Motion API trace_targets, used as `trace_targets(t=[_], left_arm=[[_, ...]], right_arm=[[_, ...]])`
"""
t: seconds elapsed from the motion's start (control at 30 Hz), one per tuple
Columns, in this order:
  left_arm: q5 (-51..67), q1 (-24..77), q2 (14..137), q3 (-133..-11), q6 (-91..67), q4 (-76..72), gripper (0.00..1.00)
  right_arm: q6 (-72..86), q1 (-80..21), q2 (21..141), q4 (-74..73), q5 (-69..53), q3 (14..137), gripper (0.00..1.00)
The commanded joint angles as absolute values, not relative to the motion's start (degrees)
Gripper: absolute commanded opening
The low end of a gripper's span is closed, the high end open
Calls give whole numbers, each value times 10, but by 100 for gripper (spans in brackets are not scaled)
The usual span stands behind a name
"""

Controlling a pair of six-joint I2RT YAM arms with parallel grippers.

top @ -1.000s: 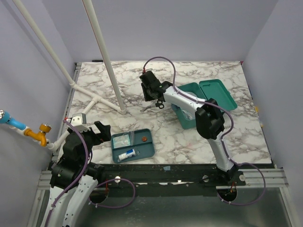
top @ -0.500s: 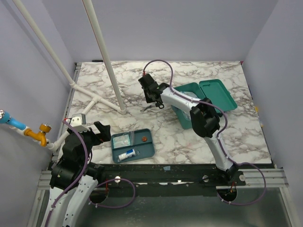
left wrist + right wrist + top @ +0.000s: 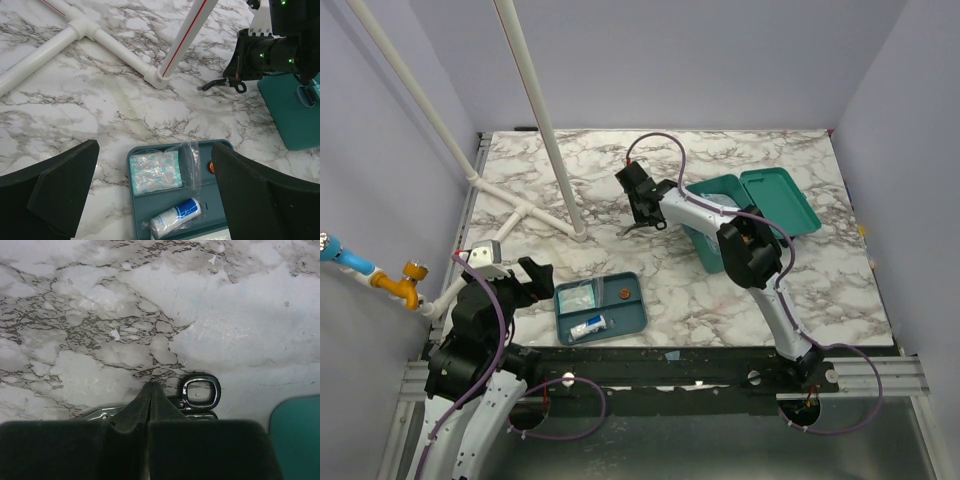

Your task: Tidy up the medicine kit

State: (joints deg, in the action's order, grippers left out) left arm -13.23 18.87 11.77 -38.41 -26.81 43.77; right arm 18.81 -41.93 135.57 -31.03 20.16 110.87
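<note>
The medicine kit (image 3: 718, 250), a deep teal box with its lid (image 3: 778, 200) lying open, stands right of centre; its edge shows in the left wrist view (image 3: 290, 115). My right gripper (image 3: 640, 212) is shut, its tips (image 3: 151, 385) down on the marble right by the black scissors (image 3: 201, 392), which lie flat on the table (image 3: 638, 229) (image 3: 220, 83). My left gripper (image 3: 155, 145) is open and empty, above the flat teal tray (image 3: 165, 200) at the near left (image 3: 635, 318).
The tray holds a gauze packet (image 3: 152, 170), a bagged bandage roll (image 3: 175, 217) and a small red-orange item (image 3: 211, 166). A white pipe frame (image 3: 535, 215) with an upright pole (image 3: 180, 40) stands at the left back.
My right arm's elbow has swung left and its wrist has shifted a little over the scissors. The scissors and my left arm have not moved.
</note>
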Motion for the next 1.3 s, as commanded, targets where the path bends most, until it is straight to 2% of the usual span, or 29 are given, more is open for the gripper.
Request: trace_targets(t=[0.0, 0.53, 1.27], left_arm=[[-125, 189, 111, -378, -263, 430, 99], [-120, 189, 113, -377, -261, 426, 99], [-124, 189, 123, -378, -263, 429, 99]], right_arm=[[178, -417, 1361, -324, 223, 1080, 1], [207, -420, 1204, -268, 163, 846, 1], [306, -511, 1003, -222, 167, 577, 1]])
